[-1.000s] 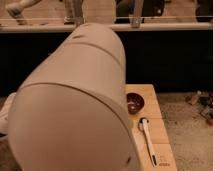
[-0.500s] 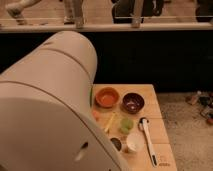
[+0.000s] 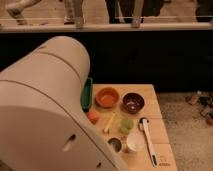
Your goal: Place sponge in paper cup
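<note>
The paper cup point(image 3: 134, 142) is a small white cup standing near the front edge of the wooden table point(image 3: 155, 125). A dark metallic cup point(image 3: 115, 145) stands just to its left. I cannot make out the sponge; it may be hidden behind the arm. My big white arm point(image 3: 47, 110) fills the left half of the camera view and covers the table's left part. The gripper is out of view, somewhere past the arm's casing.
An orange bowl point(image 3: 107, 96) and a dark purple bowl point(image 3: 133, 101) sit at the back. A green flat thing point(image 3: 87, 94) pokes out from behind the arm. A red-orange object point(image 3: 93, 116), a yellow piece point(image 3: 109, 123), a green cup point(image 3: 126, 124) and a white utensil point(image 3: 148, 140) lie mid-table.
The arm's casing has swung left and down in the view, uncovering the bowls, cups and most of the table's right half.
</note>
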Controlling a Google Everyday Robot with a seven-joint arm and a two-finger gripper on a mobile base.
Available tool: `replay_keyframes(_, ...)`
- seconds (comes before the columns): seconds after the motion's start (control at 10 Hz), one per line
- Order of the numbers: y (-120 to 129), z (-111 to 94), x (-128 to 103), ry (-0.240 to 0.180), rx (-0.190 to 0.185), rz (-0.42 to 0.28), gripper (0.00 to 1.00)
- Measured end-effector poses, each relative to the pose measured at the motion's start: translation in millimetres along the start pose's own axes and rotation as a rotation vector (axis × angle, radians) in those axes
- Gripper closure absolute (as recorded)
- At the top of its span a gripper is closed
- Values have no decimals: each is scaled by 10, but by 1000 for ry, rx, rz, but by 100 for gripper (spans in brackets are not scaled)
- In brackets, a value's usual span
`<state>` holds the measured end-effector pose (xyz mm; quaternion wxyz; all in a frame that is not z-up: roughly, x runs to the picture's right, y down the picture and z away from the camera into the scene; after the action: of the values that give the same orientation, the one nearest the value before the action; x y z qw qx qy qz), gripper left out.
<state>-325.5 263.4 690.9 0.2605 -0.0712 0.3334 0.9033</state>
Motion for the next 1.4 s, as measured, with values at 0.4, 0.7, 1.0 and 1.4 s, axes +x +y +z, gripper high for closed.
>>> replay_keyframes(0.4,76,146,78,24,13,-2,22)
replay_keyframes(0.7,178,248,126,39,25,-11,22)
replay_keyframes(1.0,290,355,179,55,40,-26,22)
replay_keyframes(1.4,389,503,151,72,66,-28,22)
